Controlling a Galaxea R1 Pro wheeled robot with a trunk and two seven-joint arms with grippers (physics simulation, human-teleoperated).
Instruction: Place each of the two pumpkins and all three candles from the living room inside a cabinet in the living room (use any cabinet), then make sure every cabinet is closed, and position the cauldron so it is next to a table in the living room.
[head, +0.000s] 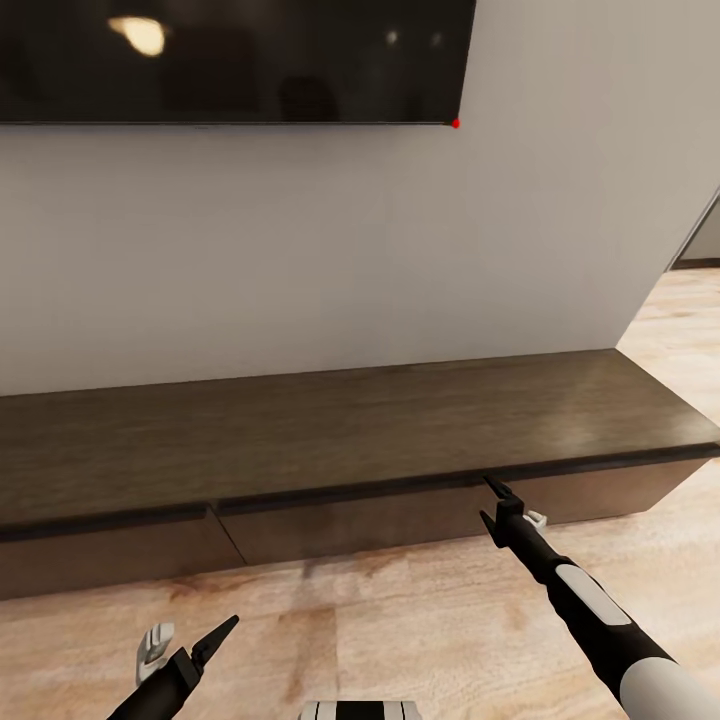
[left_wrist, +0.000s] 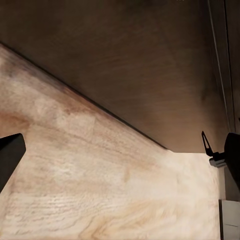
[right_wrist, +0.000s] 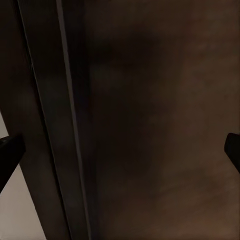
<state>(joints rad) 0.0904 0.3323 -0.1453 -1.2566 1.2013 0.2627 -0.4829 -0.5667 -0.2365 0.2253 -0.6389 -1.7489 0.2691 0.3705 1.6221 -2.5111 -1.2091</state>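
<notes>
Low dark cabinet (head: 330, 430) on a pale wood floor (head: 400, 620).

The cabinet runs along the white wall, its long brown top bare, with a thin dark edge strip over flat, handleless drawer fronts. A seam divides the fronts left of the middle. Its right end stops near the wall's corner. The light plank floor lies in front and past that end; in the left wrist view the floor (left_wrist: 110, 190) meets the cabinet's dark front (left_wrist: 125, 60).

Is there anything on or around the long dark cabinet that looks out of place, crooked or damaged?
Nothing stands out. The cabinet sits straight against the wall, its drawer fronts look closed and level, and its top is bare. The right gripper is up against the top edge of one front.
</notes>
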